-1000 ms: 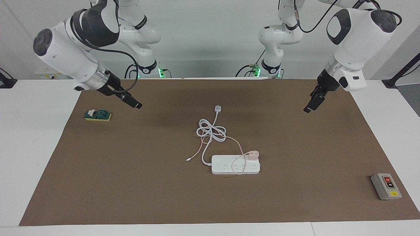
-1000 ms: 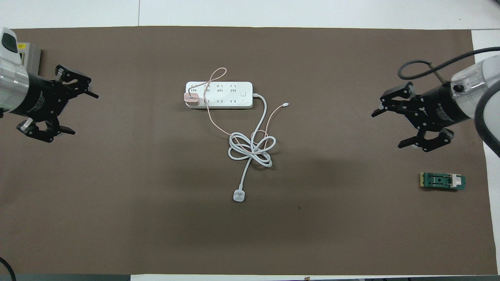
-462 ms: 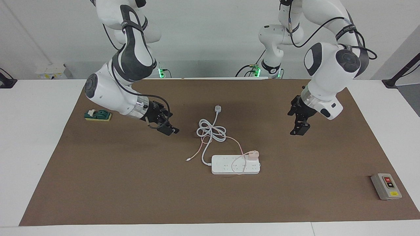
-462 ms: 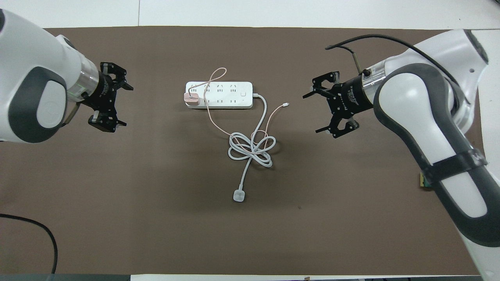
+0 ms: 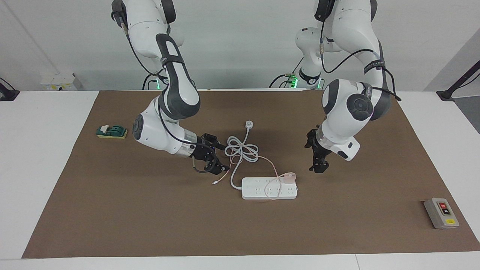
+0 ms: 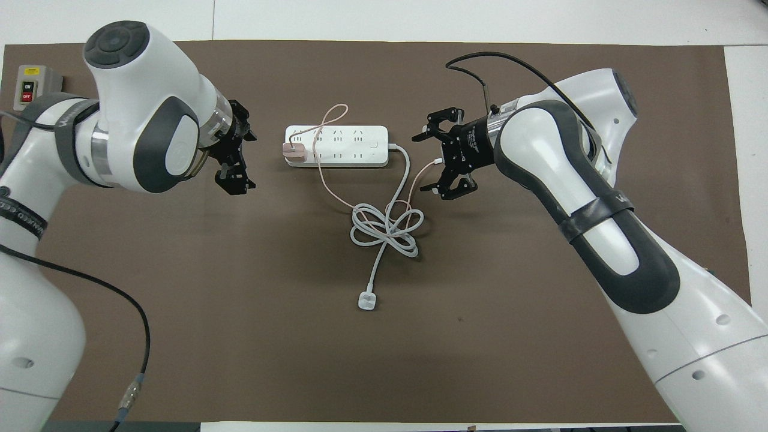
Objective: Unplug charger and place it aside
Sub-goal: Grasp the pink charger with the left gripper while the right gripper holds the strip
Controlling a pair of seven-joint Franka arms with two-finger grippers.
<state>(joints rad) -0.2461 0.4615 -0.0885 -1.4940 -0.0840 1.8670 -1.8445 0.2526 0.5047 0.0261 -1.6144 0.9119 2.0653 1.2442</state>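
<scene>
Sitting plugged into the end socket of the long white multi-socket power strip (image 5: 269,188), at the end toward the left arm's side of the desk, the small pale-pink cube-shaped charger (image 5: 288,176) is not yet pulled; its thin pink cable (image 6: 327,180) loops over the strip and runs back toward the robots into the knot of thick white cord (image 6: 387,227). The left claw (image 5: 318,161) hangs just beside that end of the strip, off the charger toward the left arm's end of the desk, with its fingers spread apart and nothing between them. The strip's long axis runs from one arm's end of the desk to the other, so the left claw looks along it and is the nearer of the two to the charger. The right claw (image 6: 441,153), also spread apart and empty, sits low over the cable's free tip at the strip's cord end. By my reading, a short sideways reach puts the left claw over the cube while the right could steady the strip.
</scene>
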